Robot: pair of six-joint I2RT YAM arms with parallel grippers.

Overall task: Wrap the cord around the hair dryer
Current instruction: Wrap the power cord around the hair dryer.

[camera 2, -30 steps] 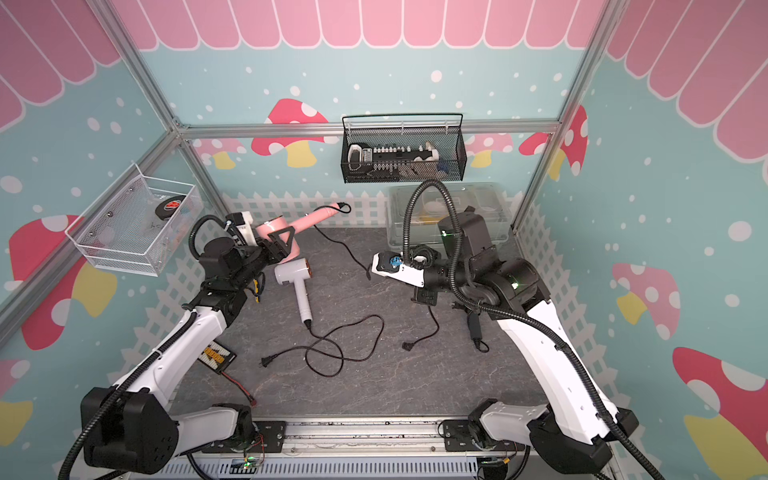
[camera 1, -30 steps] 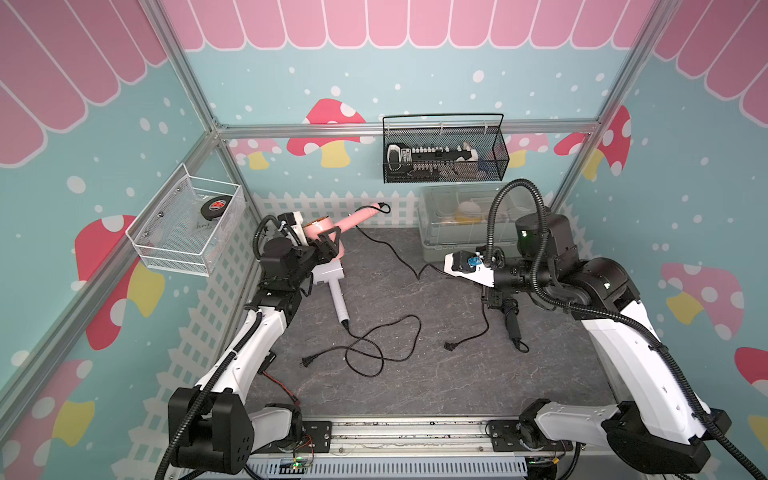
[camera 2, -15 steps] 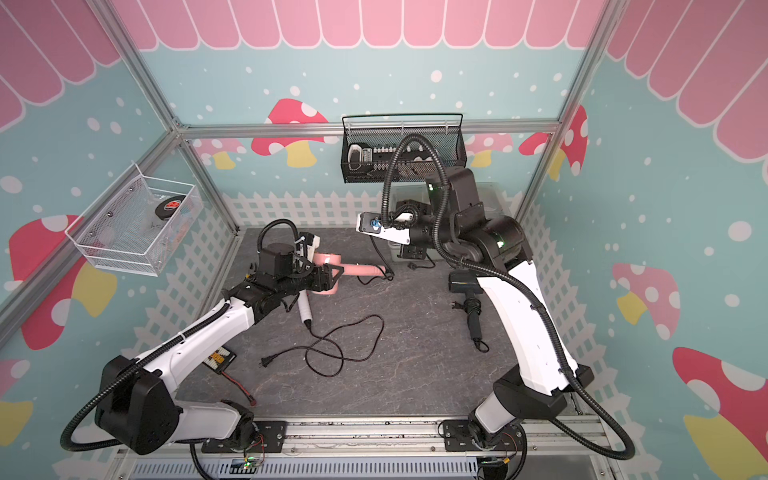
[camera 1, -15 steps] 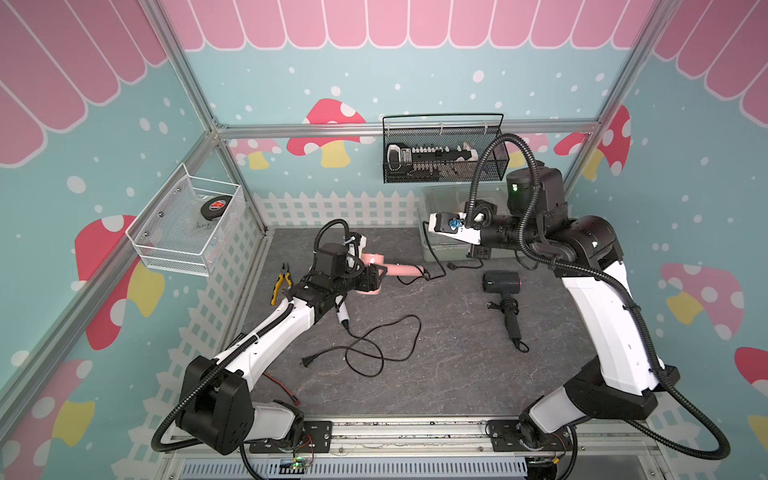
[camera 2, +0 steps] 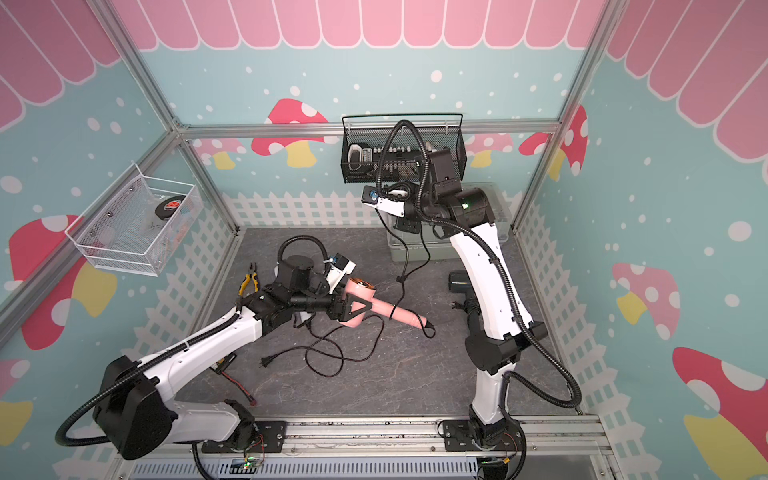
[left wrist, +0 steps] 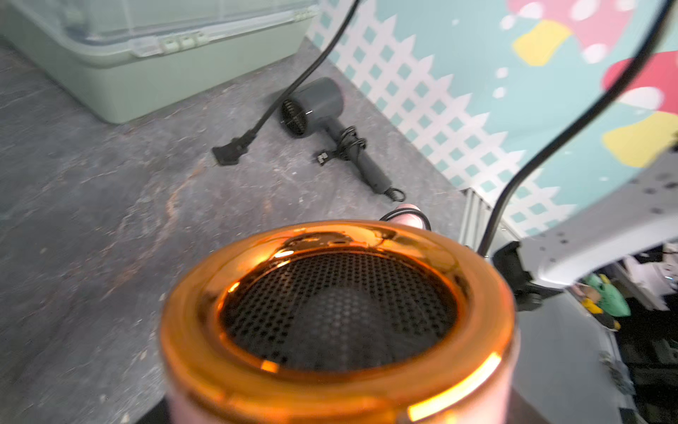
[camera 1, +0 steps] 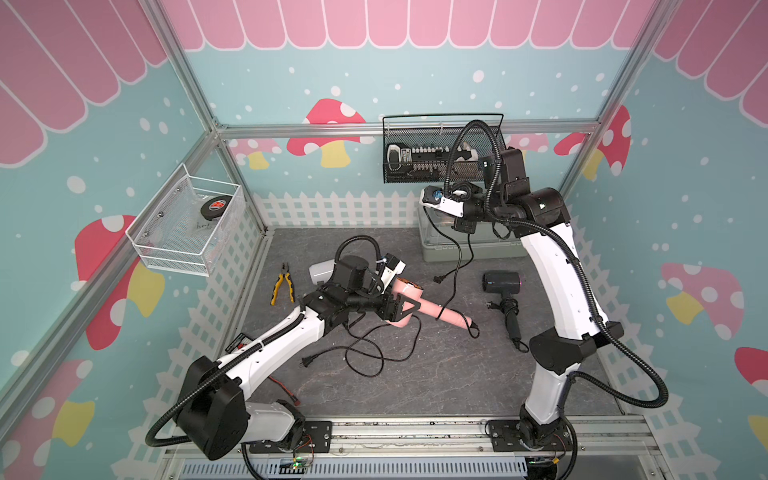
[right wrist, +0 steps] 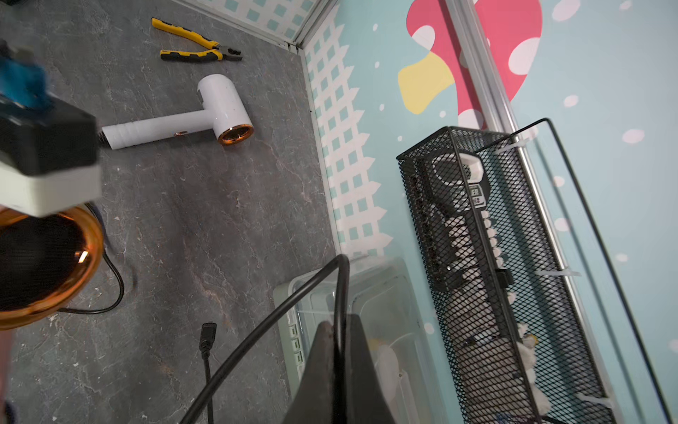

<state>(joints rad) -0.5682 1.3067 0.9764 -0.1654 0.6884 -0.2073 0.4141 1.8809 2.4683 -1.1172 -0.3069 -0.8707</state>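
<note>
My left end effector (camera 1: 405, 306) is clamped on the barrel of the pink hair dryer (camera 1: 436, 311), near the middle of the worktop (camera 1: 415, 386). From the left wrist camera the dryer's copper-ringed grille (left wrist: 337, 308) fills the lower part of the view, so the barrel sits right against the fingers. The handle slopes away from that end effector towards my right arm, and I cannot tell whether its tip touches the worktop. The cord (left wrist: 304, 71) leaves the handle's end and climbs to my right end effector (camera 1: 464, 226), which is up high in front of the black wire basket (camera 1: 415, 174) and above the green box (left wrist: 146, 73). That one is closed on the cord. In the right wrist view the cord arches over and drops between the fingers (right wrist: 323, 352). The spare length hangs from there, with the plug (camera 1: 437, 278) dangling low, well apart from the dryer's barrel. A turn of the cord lies around the pink dryer's handle. A black hair dryer (camera 1: 500, 282) lies to the right with its cord wound on the handle. A white hair dryer (right wrist: 220, 110) and yellow pliers (camera 1: 282, 284) lie behind my left arm.
</note>
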